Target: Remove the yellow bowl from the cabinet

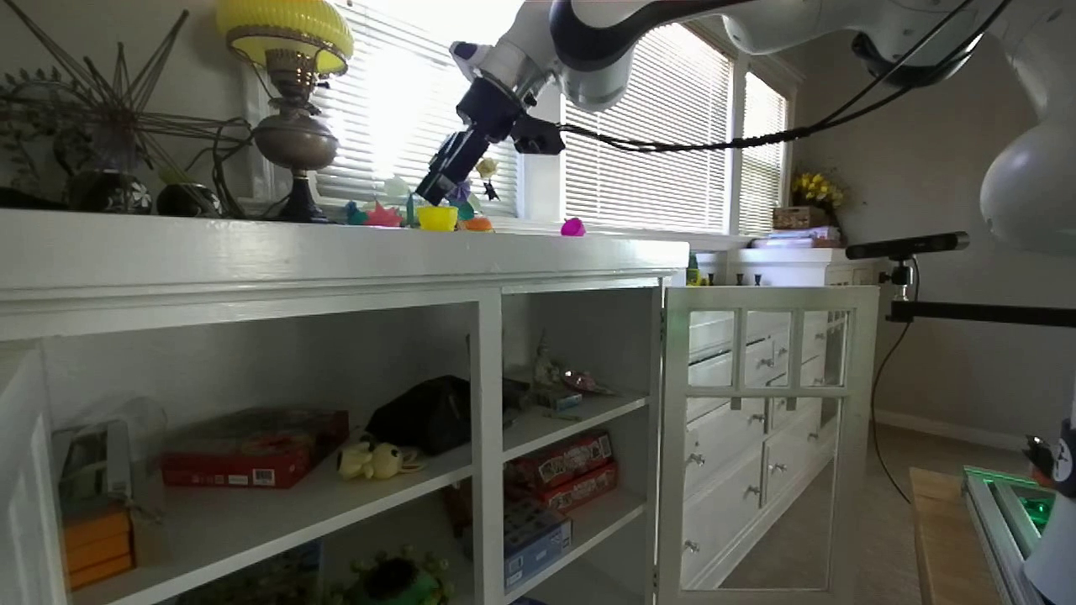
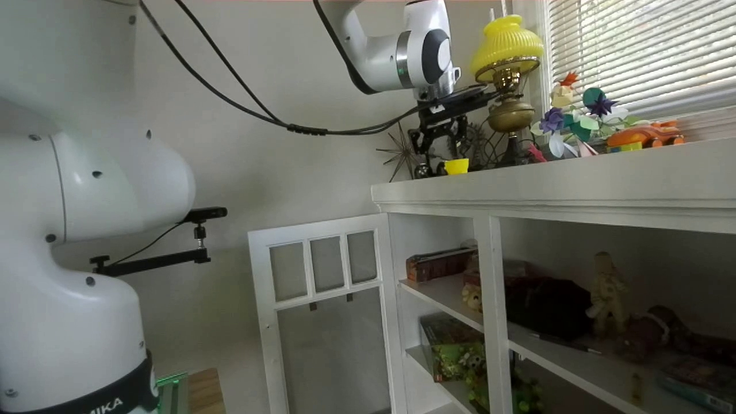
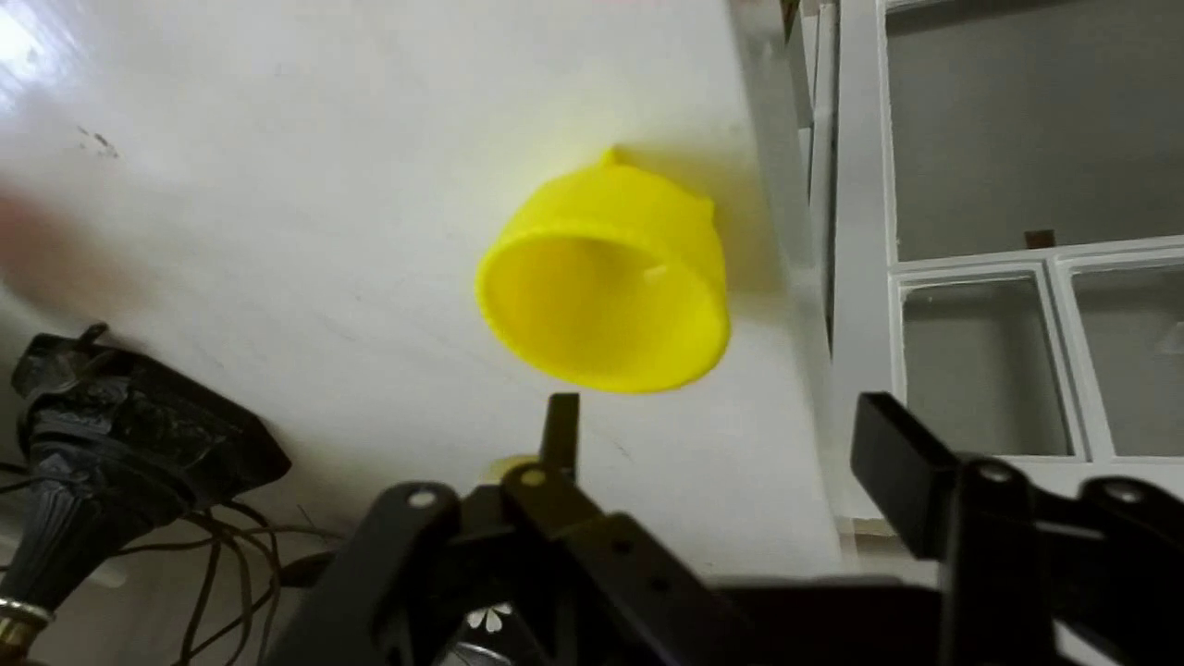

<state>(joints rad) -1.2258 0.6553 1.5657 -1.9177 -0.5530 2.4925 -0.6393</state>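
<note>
The yellow bowl [image 1: 437, 219] stands on the flat white top of the cabinet [image 1: 336, 252]. In an exterior view the bowl [image 2: 457, 166] is near the top's end, and the cabinet [image 2: 546, 195] has open compartments below. In the wrist view the bowl [image 3: 601, 287] shows its open rim, close to the edge of the cabinet top [image 3: 370, 231]. My gripper [image 3: 717, 425] is open and empty, with the bowl beyond its fingertips, not between them. In both exterior views my gripper [image 1: 430, 193] [image 2: 441, 155] is tilted and low, just above or beside the bowl. Actual contact cannot be told.
An oil lamp [image 1: 294, 143] with a yellow shade stands on the top; its dark base [image 3: 139, 416] is near the gripper. Paper flowers [image 2: 581, 121], an orange toy car [image 2: 644, 136] and a dark vase [image 1: 109, 192] stand there too. A paned door [image 2: 269, 322] hangs open.
</note>
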